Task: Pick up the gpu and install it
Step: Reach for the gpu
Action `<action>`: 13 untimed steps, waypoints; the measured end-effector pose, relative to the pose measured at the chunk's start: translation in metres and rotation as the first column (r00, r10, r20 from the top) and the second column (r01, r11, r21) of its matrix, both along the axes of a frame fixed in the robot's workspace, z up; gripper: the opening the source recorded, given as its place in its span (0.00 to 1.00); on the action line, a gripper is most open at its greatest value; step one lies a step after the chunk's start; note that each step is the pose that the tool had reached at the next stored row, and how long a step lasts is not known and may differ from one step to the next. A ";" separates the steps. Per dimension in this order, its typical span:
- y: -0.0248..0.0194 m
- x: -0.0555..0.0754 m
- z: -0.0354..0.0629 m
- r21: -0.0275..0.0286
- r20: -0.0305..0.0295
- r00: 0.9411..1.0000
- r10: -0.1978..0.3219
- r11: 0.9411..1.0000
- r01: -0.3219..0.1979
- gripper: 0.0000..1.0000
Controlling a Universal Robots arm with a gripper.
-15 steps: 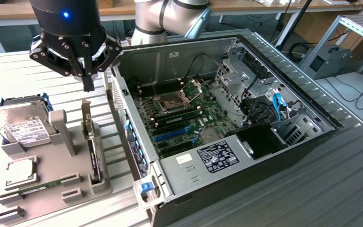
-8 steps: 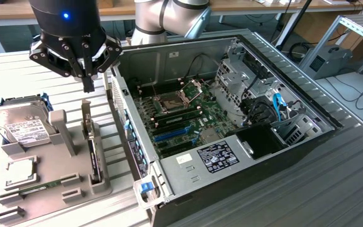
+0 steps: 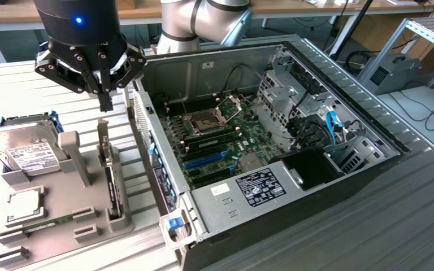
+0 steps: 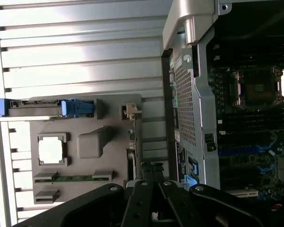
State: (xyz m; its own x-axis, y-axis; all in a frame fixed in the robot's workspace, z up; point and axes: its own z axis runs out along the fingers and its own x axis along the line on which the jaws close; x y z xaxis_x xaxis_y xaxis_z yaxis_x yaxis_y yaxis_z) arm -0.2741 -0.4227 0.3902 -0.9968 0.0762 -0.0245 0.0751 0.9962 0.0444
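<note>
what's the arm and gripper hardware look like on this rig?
Arm: silver-grey tubular links, blue-grey joint cap. Wrist body black, cylindrical, with a lit blue light. Gripper: black linkage bars with silver pivot screws, narrow black fingers.

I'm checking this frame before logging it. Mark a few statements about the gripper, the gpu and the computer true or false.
1. The gripper is shut and empty. True.
2. The computer case is open, with its motherboard showing. True.
3. The gpu is seated on the motherboard. False: it stands on edge in the gray fixture, below the gripper.
4. The hard drive lies inside the case. False: it rests at the fixture's edge, at the exterior view's left.
</note>
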 end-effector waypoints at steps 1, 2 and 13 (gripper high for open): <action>-0.0003 0.000 0.0000 0.000 0.000 1.000 0.000 1.000 0.000 0.11; -0.0006 0.000 -0.0001 0.000 0.000 1.000 0.000 1.000 0.000 0.11; -0.0036 0.000 -0.0005 0.000 0.000 1.000 0.000 1.000 0.000 0.11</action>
